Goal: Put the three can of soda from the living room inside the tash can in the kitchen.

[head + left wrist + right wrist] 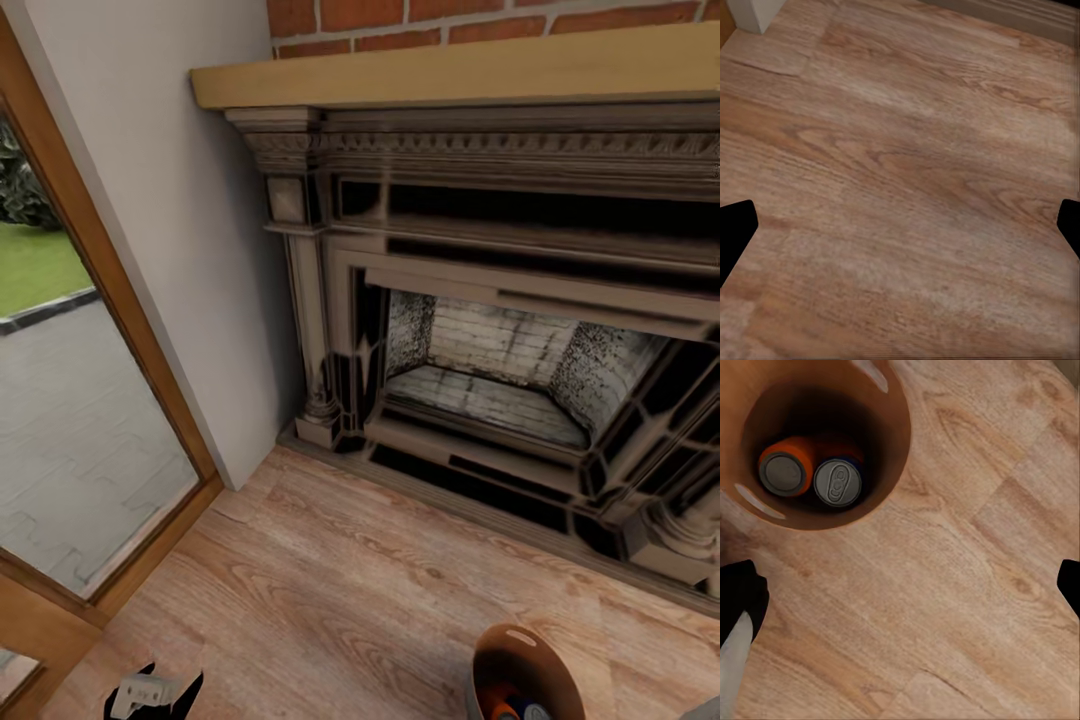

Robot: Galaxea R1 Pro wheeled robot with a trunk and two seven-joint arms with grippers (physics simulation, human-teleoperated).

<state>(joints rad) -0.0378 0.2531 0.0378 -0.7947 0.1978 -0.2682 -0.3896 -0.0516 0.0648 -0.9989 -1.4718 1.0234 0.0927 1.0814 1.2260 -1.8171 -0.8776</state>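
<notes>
- Head view: high, angled down at fireplace (520, 330) and wood floor (330, 590).
- Left wrist: close, facing floor.
- Right wrist: straight down into bin (889, 472); bin shared with head view's lower right.

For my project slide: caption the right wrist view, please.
Looking down into the tash can on pale wood floor: two silver-topped soda cans visible inside.
</notes>
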